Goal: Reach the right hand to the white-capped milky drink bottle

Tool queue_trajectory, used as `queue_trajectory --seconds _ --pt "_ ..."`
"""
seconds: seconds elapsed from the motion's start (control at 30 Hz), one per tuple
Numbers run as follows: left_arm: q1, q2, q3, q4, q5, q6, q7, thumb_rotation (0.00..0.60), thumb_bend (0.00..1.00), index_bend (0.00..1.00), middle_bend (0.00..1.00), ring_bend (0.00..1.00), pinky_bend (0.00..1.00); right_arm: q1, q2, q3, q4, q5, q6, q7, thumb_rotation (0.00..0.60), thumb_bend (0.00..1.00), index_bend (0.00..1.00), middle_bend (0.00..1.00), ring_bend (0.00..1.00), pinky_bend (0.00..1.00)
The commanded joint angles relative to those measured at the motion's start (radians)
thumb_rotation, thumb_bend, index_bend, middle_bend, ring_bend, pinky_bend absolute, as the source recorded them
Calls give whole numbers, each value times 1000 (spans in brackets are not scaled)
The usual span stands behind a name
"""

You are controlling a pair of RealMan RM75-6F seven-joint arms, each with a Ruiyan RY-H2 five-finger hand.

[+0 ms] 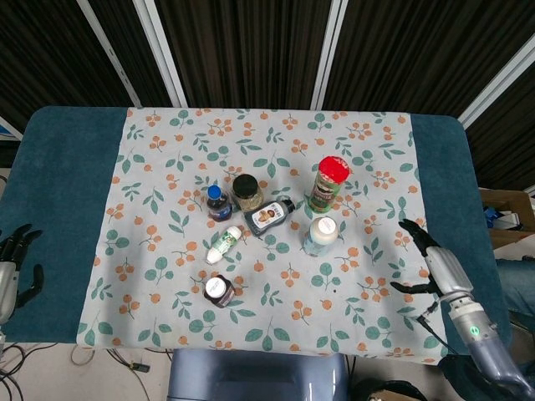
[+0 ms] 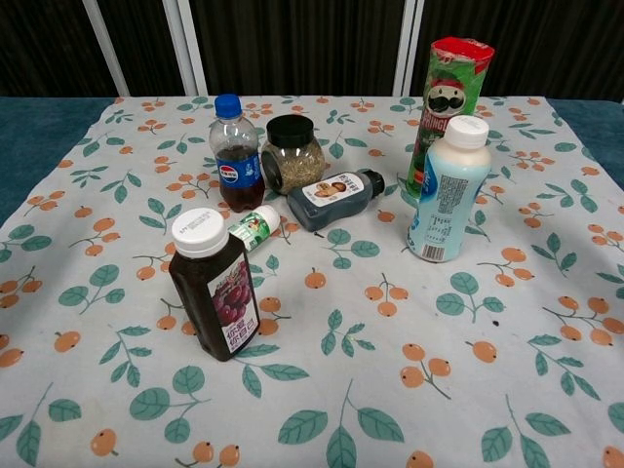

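Head view: right hand (image 1: 436,263) over the right part of the floral tablecloth (image 1: 167,167), fingers apart and extended, holding nothing. The white-capped milky drink bottle (image 1: 320,236) stands upright to the left of this hand, well apart from it, with bare cloth between. Just beyond the bottle, farther from the hand, stands the red-lidded Pringles can (image 1: 327,184). Farther left of the hand lie a dark sauce bottle (image 1: 270,215) on its side, a black-lidded jar (image 1: 247,191), a blue-capped cola bottle (image 1: 218,203), a small green-labelled bottle (image 1: 224,244) on its side, and a white-capped dark juice bottle (image 1: 219,291). Left hand (image 1: 12,267) hovers at the far left table edge, above the teal table cover (image 1: 58,192), fingers apart, grasping nothing.

Chest view: neither hand appears. The milky drink bottle (image 2: 448,189) stands upright just in front of the Pringles can (image 2: 447,102); whether the 2 touch cannot be told.
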Motion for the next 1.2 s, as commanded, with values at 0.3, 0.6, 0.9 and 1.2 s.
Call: queue_trajectory --seconds 0.3,0.6,0.9,1.2 --pt "-5 -5 -3 14 2 1 16 600 543 170 101 168 66 148 -131 86 70 141 -186 90 600 129 90 100 111 197" --pt "-4 -5 -6 14 -3 2 15 600 543 171 101 168 66 204 -212 107 121 207 -255 92 600 199 131 182 180 197" --pt "-6 -5 -9 10 -18 -6 20 600 543 171 101 168 66 225 -269 113 144 214 -251 85 600 200 190 244 237 227" --pt "-5 -6 -14 5 -31 -7 24 600 543 173 96 168 66 254 -328 127 177 248 -269 69 600 200 219 279 261 237"
